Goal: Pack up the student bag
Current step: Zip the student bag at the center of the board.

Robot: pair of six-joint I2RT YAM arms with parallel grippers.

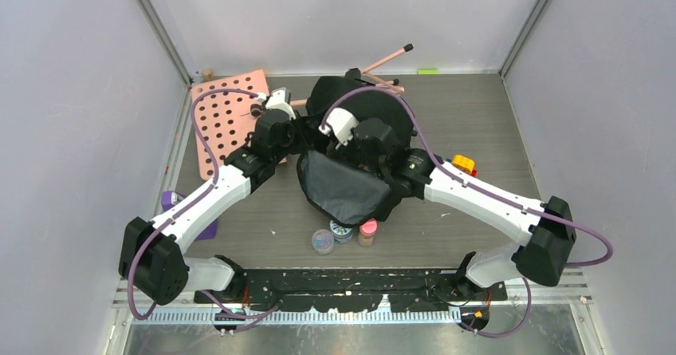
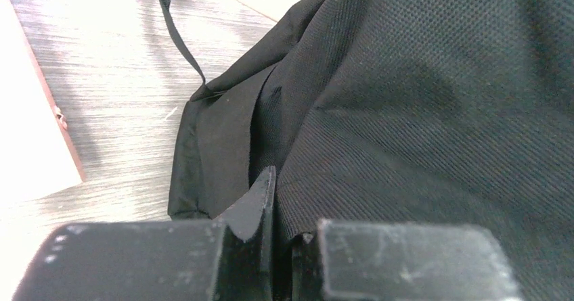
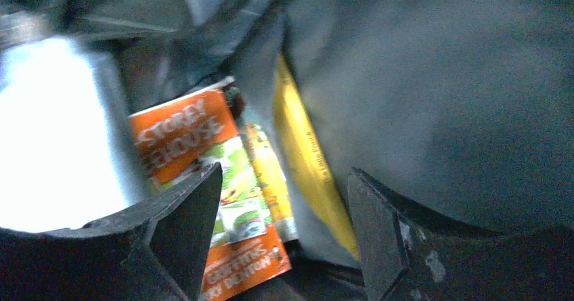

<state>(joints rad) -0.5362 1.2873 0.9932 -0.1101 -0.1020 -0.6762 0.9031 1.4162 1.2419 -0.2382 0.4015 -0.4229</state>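
Step in hand: the large black soft fabric student bag (image 1: pixel 351 181) lies in the middle of the table between both arms, and the packing seems to be in progress; books are already inside.
Left gripper (image 2: pixel 284 247): its fingers are pressed together on a fold of the bag's woven cloth, and I judge that it holds the mouth open.
Right gripper (image 3: pixel 284 237): it is inside the bag, fingers spread, with nothing between them.
Next move: probably the right arm must come out and fetch another item; the left pinch should not slip.
Bag material: coarse black weave outside, smooth grey lining inside, a thin strap (image 2: pixel 177 34) beyond the left fingers.
Books: a glossy orange paperback book (image 3: pixel 203 179) and a thin yellow book spine (image 3: pixel 308 166), both just past the right fingertips.
Small round jars (image 1: pixel 344 234): on the table beside the bag, toward the arm bases.
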